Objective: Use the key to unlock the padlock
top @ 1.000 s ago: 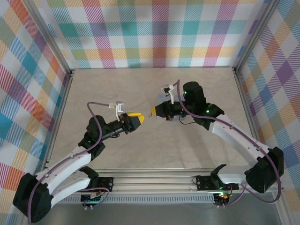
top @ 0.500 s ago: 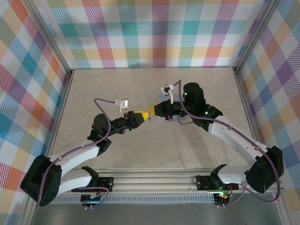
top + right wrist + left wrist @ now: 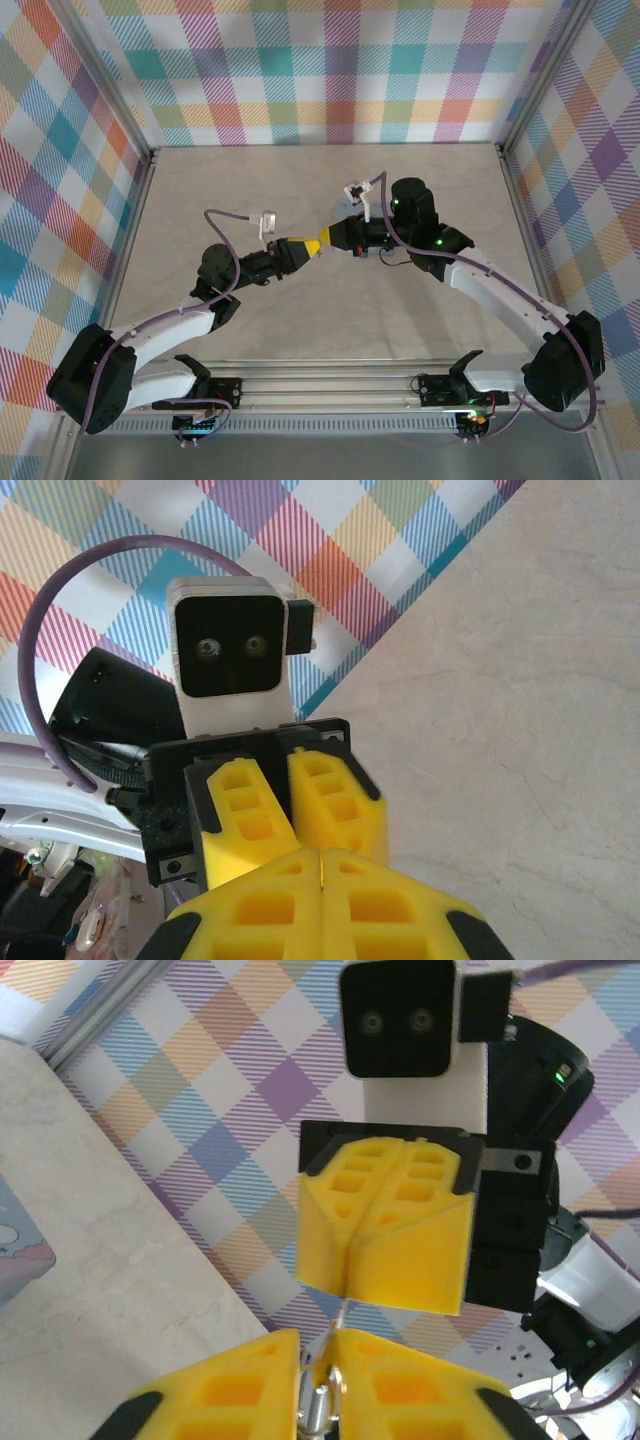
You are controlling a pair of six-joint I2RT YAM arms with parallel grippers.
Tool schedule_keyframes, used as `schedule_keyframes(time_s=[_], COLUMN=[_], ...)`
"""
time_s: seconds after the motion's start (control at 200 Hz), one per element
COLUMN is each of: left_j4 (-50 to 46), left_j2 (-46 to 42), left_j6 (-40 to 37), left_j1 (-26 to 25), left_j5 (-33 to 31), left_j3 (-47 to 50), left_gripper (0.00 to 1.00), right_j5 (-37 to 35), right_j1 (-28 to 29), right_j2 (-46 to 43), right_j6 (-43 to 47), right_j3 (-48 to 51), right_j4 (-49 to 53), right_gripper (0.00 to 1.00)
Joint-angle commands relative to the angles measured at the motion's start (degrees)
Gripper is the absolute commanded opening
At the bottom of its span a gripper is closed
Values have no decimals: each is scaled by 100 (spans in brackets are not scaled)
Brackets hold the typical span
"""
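- Pinching nose to nose with its partner, the left pincer (image 3: 318, 1350) is pressing its yellow pads together on a silvery metal piece (image 3: 318, 1412) sitting in the seam just behind its tips.
- The right pincer (image 3: 321, 860), directly ahead of those tips, is holding its own pads fully together. A thin sliver of the same metal is running out of its seam and across the small gap into the left pincer.
- Both pincers are hanging above the table (image 3: 110, 1260), so I am judging that the padlock is being carried in the air where the tips are meeting. Its dark body is hiding among the pads, and I am not managing to tell which end of the metal is key and which is shackle.
- A pastel tin (image 3: 14, 1245) is lying on the table under the right pincer, well below the grip.
- A padlock this tiny is likely going to handle as light, rigid and slick. Smooth metal is probably going to swivel between the pads as soon as the key is twisting.
- The body is best taken squarely on its flat faces, with the keyhole pointing at the opposite pincer.
- The key is best taken by its flat head, so that a wrist roll is turning it. Gripping by the thin shackle alone is risking the body swinging.
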State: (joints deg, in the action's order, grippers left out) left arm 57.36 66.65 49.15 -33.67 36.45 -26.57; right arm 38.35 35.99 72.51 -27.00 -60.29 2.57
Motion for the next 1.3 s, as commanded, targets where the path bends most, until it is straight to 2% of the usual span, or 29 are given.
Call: schedule_keyframes(time_s=[0.0,0.08,0.24,0.29,0.355,0.375,0.54,0.62,0.8,0.98,1.12,1.295], left_j4=[275,269,79,-80,-474,-661,-2200,-2800,-3270,-3349,-3342,-3258], left_j2=[32,23,-83,-170,-342,-403,-974,-1141,-1091,-844,-665,-177], left_j6=[-11,-22,-151,-264,-488,-571,-1477,-1807,-2111,-2214,-2314,-2373], left_j1=[-69,-77,-83,-81,-84,-80,-78,-78,-83,-135,-149,-175], left_j5=[82,78,32,-24,-119,-164,-514,-663,-876,-913,-1024,-997], left_j3=[-182,-187,-158,-118,-88,-91,-107,-121,-103,-79,-58,-193], left_gripper=[7,0,0,0,0,0,0,0,0,0,0,0], right_j5=[85,76,3,-43,-188,-240,-836,-1437,-3147,-4257,-4827,-4946], right_j1=[-21,-30,-44,-48,-66,-75,-225,-285,-285,-285,-285,-287], right_j2=[-46,-72,-88,-101,-118,-127,-233,-209,532,1436,1836,2149], right_j6=[-61,-76,-57,-54,-59,-46,11,11,195,91,65,-141], right_j3=[74,104,123,115,65,47,26,37,77,219,296,325], right_j4=[-225,-240,-157,-108,98,178,796,1160,2025,1984,1725,1371], right_gripper=[0,0,0,8,30,34,48,53,52,53,54,55])
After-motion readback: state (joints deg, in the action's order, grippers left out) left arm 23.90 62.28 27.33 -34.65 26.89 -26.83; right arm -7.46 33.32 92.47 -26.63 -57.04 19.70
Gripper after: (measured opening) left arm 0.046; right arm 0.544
